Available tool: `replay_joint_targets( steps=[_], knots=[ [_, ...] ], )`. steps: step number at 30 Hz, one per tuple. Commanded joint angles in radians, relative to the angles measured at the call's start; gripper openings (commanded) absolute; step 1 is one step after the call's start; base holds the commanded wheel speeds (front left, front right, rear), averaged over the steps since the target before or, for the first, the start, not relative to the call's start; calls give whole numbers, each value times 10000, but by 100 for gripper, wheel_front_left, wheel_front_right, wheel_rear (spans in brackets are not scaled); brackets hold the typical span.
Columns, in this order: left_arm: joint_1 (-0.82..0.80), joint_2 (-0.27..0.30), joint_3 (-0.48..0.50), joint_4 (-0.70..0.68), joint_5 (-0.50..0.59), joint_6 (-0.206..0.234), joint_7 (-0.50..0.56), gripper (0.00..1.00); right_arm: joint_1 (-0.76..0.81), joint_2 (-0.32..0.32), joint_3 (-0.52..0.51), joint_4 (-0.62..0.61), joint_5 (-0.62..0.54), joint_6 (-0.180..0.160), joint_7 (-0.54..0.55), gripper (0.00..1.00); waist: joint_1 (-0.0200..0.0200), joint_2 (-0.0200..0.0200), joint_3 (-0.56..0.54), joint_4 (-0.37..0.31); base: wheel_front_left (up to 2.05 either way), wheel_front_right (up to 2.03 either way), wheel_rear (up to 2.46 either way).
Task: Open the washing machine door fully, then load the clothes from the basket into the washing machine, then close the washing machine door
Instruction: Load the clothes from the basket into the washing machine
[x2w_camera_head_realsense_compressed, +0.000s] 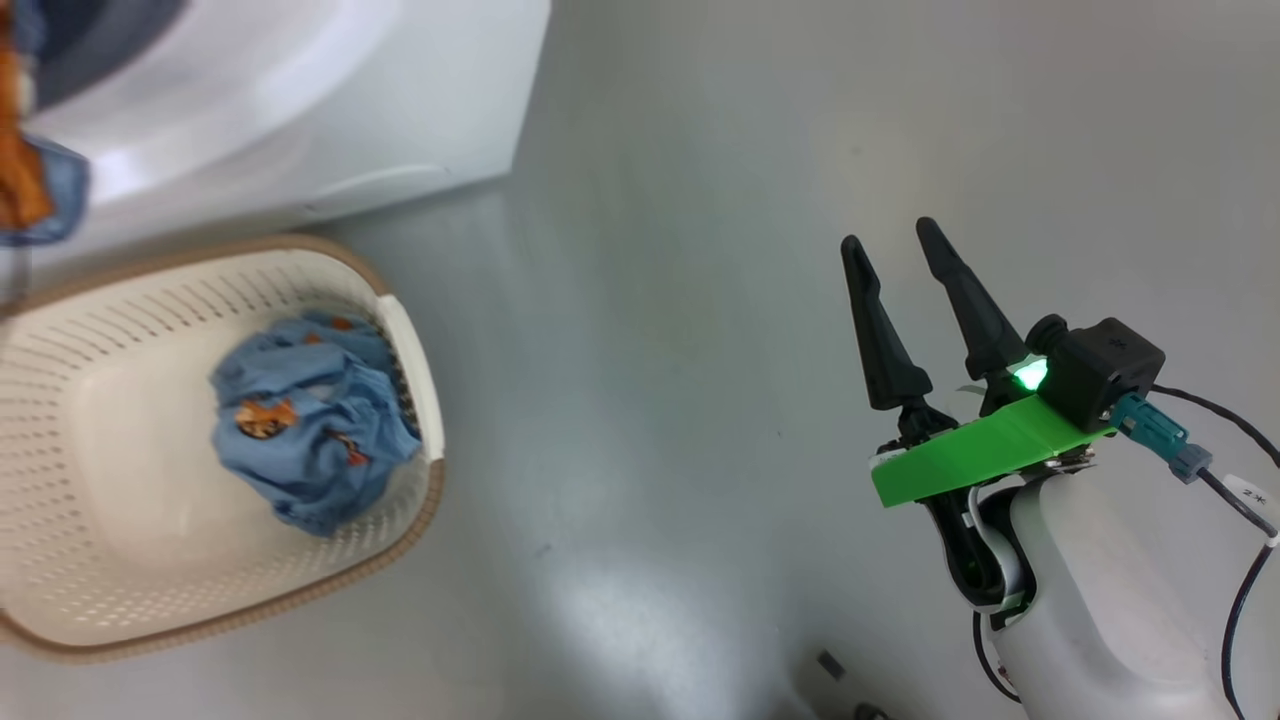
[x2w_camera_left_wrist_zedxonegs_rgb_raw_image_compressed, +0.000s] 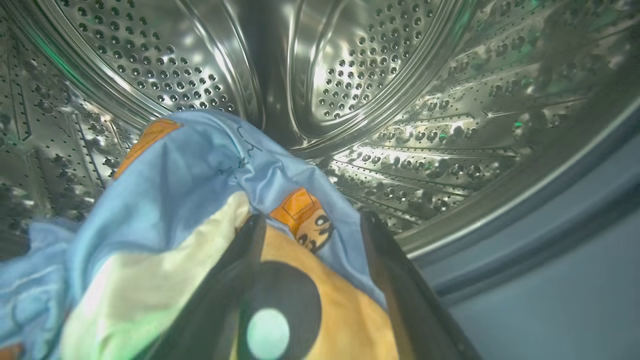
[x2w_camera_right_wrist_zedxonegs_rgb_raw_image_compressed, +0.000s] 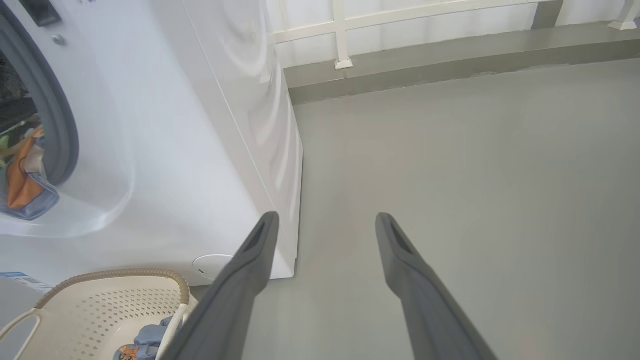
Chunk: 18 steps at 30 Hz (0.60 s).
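The left claw was inside the shiny drum of the washing machine. Its two dark fingers stood wide apart and were not squeezing anything. One blue and orange piece of the clothes lay over and between them. It hid the bottom of the drum. I could not tell if the cloth was caught on a finger or just resting there.

From the right wrist view, some orange and blue cloth sat at the mouth of the machine, right by the grey rubber ring.

The basket stood on the grey floor, just beside the front of the machine. More blue clothes lay bunched up in it, against one side wall.

The right claw hung over bare floor, well apart from the basket. It was wide open and had nothing in it. A green plate sat on its wrist.

Past the machine's corner there was a low grey step with a white rail on it.
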Motion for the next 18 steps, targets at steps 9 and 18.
replay_joint_targets(
  steps=[9,18],
  knots=[
    [1983,51,274,-908,-163,-21,-289,100,496,-303,134,87,117,44,-78,100,1,0,-1886,859,0,0,0],
    [4603,-416,1092,-2392,315,232,-294,100,929,-647,132,332,266,44,-78,100,1,0,-3237,1361,0,0,0]
  ],
)
